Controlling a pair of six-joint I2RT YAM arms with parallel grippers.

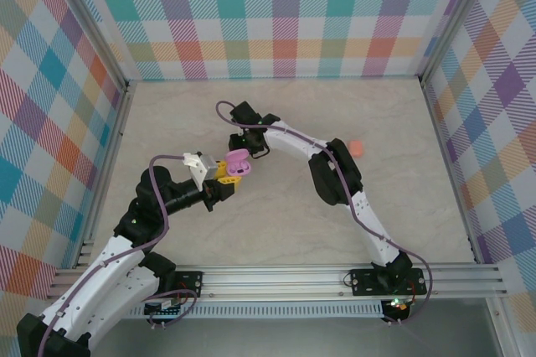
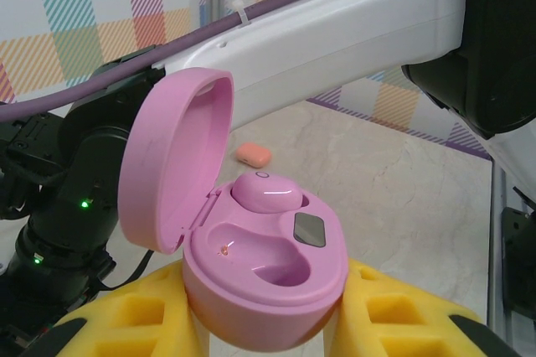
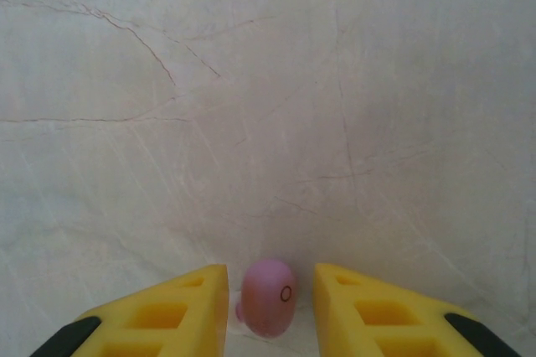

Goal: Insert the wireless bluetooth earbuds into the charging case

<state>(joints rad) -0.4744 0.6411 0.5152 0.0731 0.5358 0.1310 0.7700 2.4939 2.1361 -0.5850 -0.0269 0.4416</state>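
Now: seat the second bud in the bare well

Left jaws are closed narrow on the base of the pink charging case (image 2: 268, 290), with a yellow finger (image 2: 126, 323) on each side. The lid (image 2: 172, 160) stands open on the left. Hold that arm steady and the case level. One pink earbud (image 2: 266, 192) sits in the far well. The near well (image 2: 272, 266) is bare, so that's your target.

Right jaws are narrow with the second earbud (image 3: 270, 297) between them. It isn't pinched yet, with a gap on each side. Below it is bare counter (image 3: 268, 106), so you're not over the case. In the top view the right jaws sit just beyond it.

Once it's gripped, bring the bud over the bare well from the open side, clear of the lid. Match its shape to the well before lowering. Release low and open only a little. Don't press hard, since I'd expect the case to tip in the left grip.

Far out on the counter lies a small orange piece (image 1: 358, 148). I can't tell if it's a bud or a case. Leave it.
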